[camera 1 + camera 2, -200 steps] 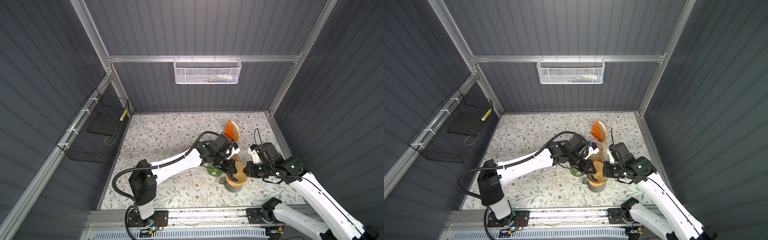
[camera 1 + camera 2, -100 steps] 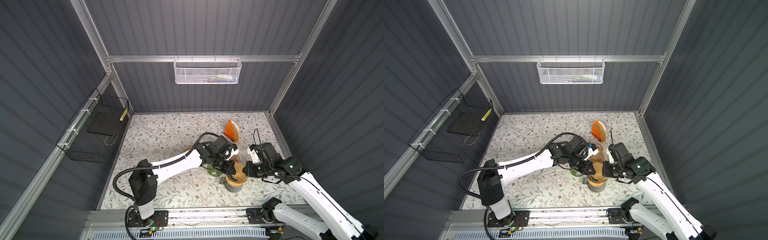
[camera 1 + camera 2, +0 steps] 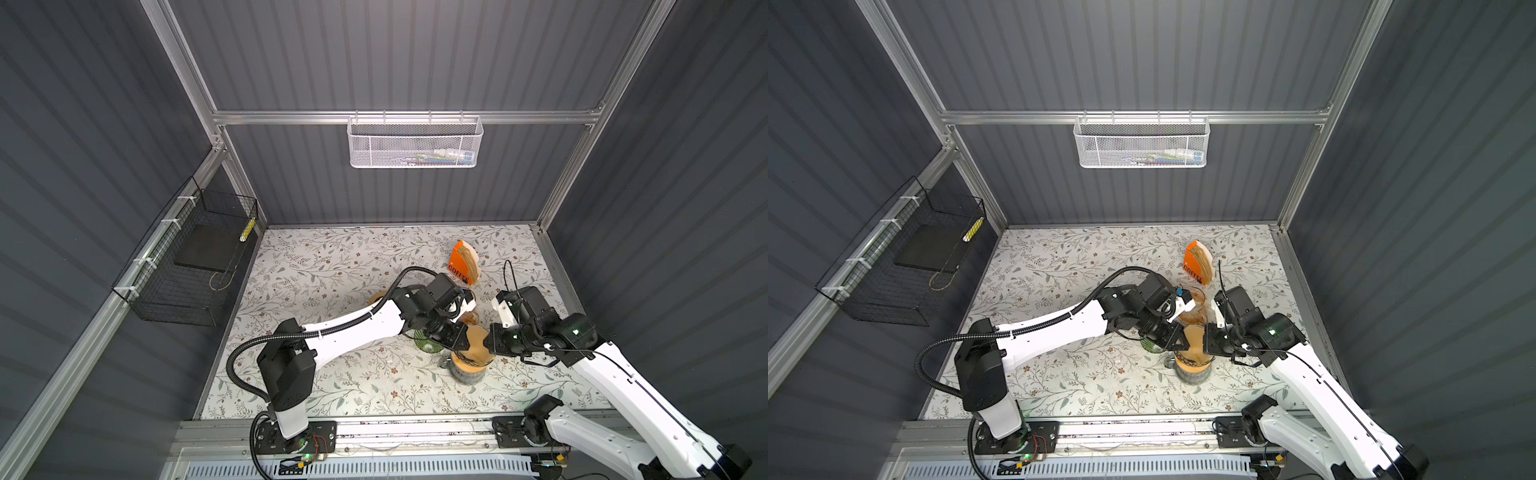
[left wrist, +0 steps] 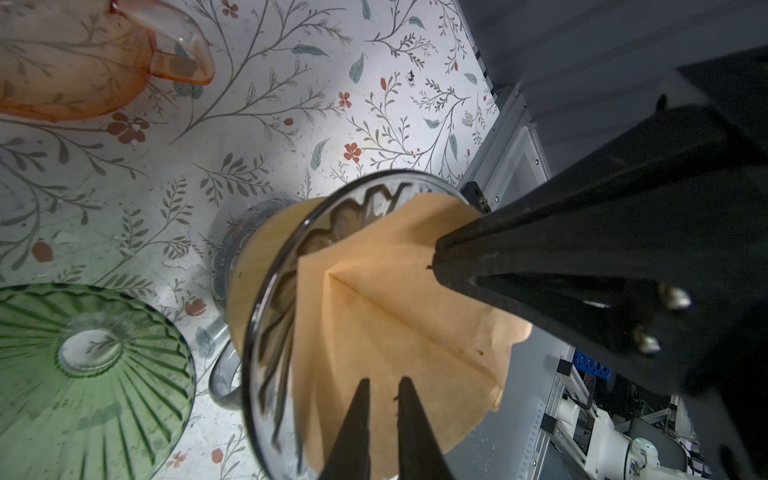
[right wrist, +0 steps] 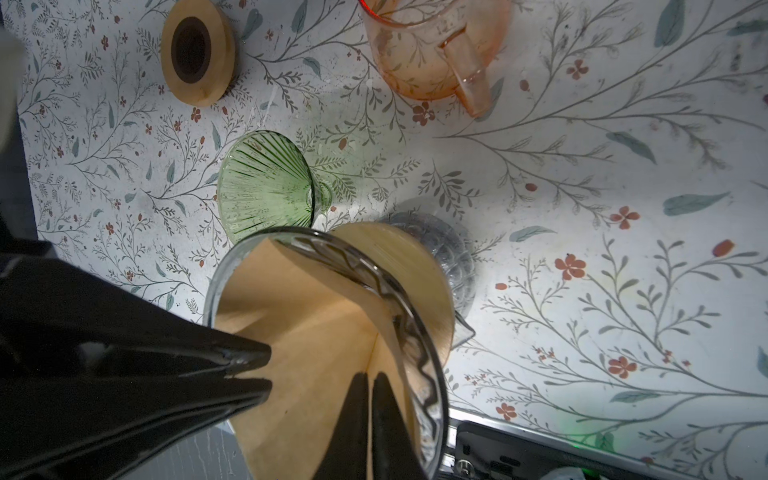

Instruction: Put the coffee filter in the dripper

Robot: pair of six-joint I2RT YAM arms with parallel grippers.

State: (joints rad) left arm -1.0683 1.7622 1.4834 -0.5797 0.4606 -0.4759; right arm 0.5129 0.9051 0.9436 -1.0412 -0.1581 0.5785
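Most of the job looks done. The filter (image 4: 395, 324) sits inside the clear glass dripper (image 4: 274, 316), which stands on its wooden collar (image 5: 407, 257) near the front of the table (image 3: 332, 270), between my two arms.

My left gripper (image 4: 380, 382) has its jaws nearly together, with its tips inside the open filter. My right gripper (image 5: 370, 378) has its jaws pressed together, also inside the filter. Neither of us is holding the paper, so it has been let go.

I judge that what remains is to settle the paper against the ribbed glass and back away. I can't see how deep the tip has gone, because the paper hides it.

The filter is a cone with its point down into the dripper and its wide mouth up, so its long axis from tip to mouth runs close to upright. It isn't centred. In the left wrist view the paper spills over the rim on the right arm's side, with bare glass showing on the other. A crease runs from the middle out to the edge.

The green funnel (image 5: 266, 183) beside it is empty (not the one I'm filling).
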